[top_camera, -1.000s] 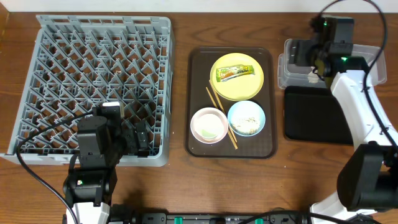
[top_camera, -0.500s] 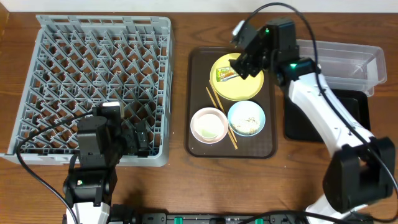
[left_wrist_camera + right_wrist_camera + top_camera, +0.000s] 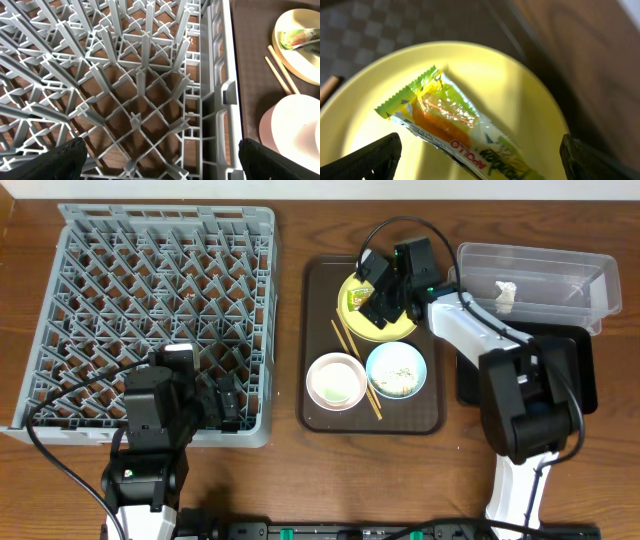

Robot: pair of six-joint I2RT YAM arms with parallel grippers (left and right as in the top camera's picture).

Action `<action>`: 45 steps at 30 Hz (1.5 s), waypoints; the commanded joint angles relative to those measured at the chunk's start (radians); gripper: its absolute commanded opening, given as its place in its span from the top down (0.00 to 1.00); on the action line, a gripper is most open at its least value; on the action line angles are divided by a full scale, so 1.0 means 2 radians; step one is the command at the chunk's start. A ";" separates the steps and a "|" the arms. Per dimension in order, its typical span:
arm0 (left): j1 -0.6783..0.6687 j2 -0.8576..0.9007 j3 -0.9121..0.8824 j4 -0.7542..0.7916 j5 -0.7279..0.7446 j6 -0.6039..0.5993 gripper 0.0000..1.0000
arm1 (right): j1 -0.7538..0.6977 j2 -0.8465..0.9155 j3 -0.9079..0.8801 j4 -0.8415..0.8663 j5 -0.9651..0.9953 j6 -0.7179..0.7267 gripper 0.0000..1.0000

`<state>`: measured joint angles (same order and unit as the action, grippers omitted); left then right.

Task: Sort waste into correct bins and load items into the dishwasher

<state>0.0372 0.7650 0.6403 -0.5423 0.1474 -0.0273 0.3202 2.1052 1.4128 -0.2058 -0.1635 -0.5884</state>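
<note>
The yellow plate (image 3: 396, 330) lies at the back of the brown serving tray (image 3: 318, 415). On it lies the yellow-green wrapper (image 3: 357, 301), seen close in the right wrist view (image 3: 465, 125). My right gripper (image 3: 378, 298) hovers open just above the wrapper (image 3: 480, 155), a finger on each side. The chopsticks (image 3: 355, 365), the pinkish-white bowl (image 3: 336, 380) and the light blue bowl (image 3: 396, 368) with rice scraps (image 3: 398, 382) sit on the tray. My left gripper (image 3: 215, 400) is open over the front right of the grey dish rack (image 3: 150, 310), with rack pegs below it (image 3: 160, 155). No white cup shows.
The clear tub (image 3: 535, 275) stands at the back right with a small white object (image 3: 505, 293) inside. The black tray (image 3: 570, 370) lies in front of it, partly under my right arm. The left wrist view shows the rack's right wall (image 3: 220, 75).
My right arm has swung left from the clear tub to over the yellow plate and come down near the wrapper. The left arm has not moved.
</note>
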 commanded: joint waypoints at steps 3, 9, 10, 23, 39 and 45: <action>-0.002 -0.001 0.012 -0.002 -0.001 -0.006 0.01 | 0.002 0.032 0.006 0.001 0.003 -0.006 0.01; -0.002 -0.001 0.012 -0.002 -0.001 -0.006 0.01 | 0.002 0.032 0.006 -0.023 0.005 0.017 0.18; -0.002 -0.001 0.012 -0.002 -0.001 -0.006 0.01 | 0.002 0.032 0.006 -0.026 0.005 0.027 0.21; -0.002 -0.001 0.012 -0.002 -0.001 -0.006 0.01 | 0.001 -0.024 0.006 -0.067 0.012 0.137 0.99; -0.002 -0.001 0.012 -0.002 -0.001 -0.006 0.01 | -0.088 -0.166 0.006 -0.139 0.230 0.470 0.99; -0.002 -0.001 0.012 -0.002 -0.001 -0.006 0.01 | -0.150 -0.144 0.006 -0.162 0.207 0.541 0.99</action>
<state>0.0376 0.7650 0.6403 -0.5438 0.1474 -0.0273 0.0639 1.7870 1.4250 -0.5320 0.2386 0.3664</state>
